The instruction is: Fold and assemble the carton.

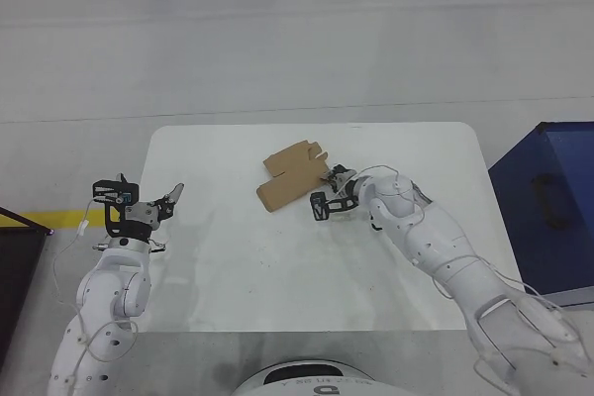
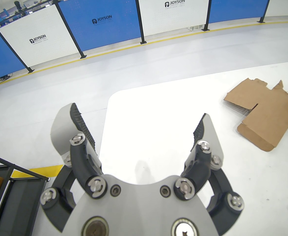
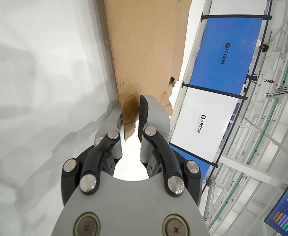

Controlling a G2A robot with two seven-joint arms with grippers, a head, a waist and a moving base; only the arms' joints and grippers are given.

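A flat, unfolded brown carton (image 1: 292,175) lies on the white table (image 1: 277,277), just left of the middle toward the far edge. My right gripper (image 1: 329,178) is at its right-hand end, closing on a flap. In the right wrist view, the carton (image 3: 144,37) stretches away from the right gripper (image 3: 131,114), with one finger on each side of the flap. My left gripper (image 1: 168,198) is over the table's left edge, open and holding nothing. In the left wrist view, the left gripper (image 2: 139,114) is wide open and the carton (image 2: 264,114) lies well off to one side.
A blue bin (image 1: 559,208) stands on the floor beyond the table's right edge. A black rack (image 1: 5,257) stands left of the table, close to my left arm. The rack (image 2: 16,192) holds something brown at its edge.
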